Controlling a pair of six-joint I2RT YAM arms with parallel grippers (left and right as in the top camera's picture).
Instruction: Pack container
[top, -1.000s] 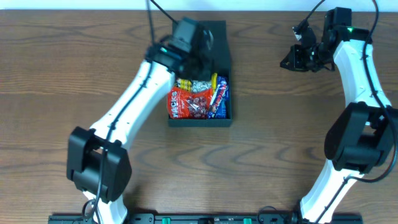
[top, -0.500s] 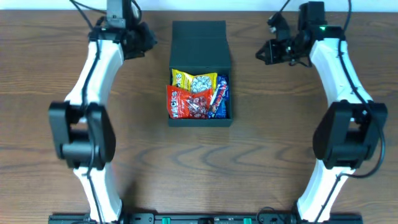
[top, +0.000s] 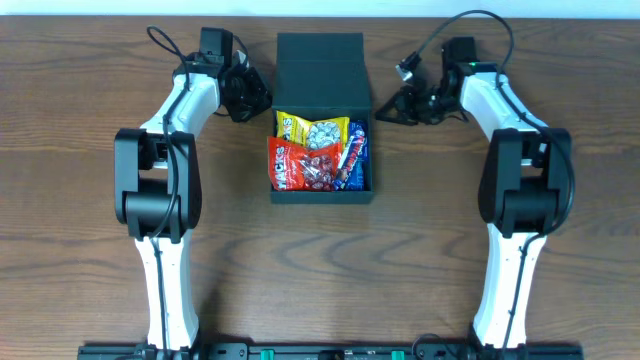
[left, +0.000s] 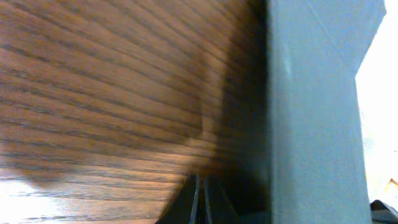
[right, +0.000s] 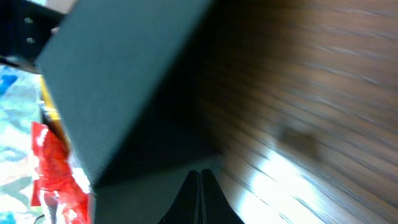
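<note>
Overhead, the container lies on the table with its lid flap open. Inside are a yellow packet, a red packet and a blue packet. The left gripper and the right gripper flank the container, each just beside a wall, jaws pressed together and empty.

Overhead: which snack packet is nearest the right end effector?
The blue packet, along the container wall nearest it; the yellow packet and red packet lie farther.
</note>
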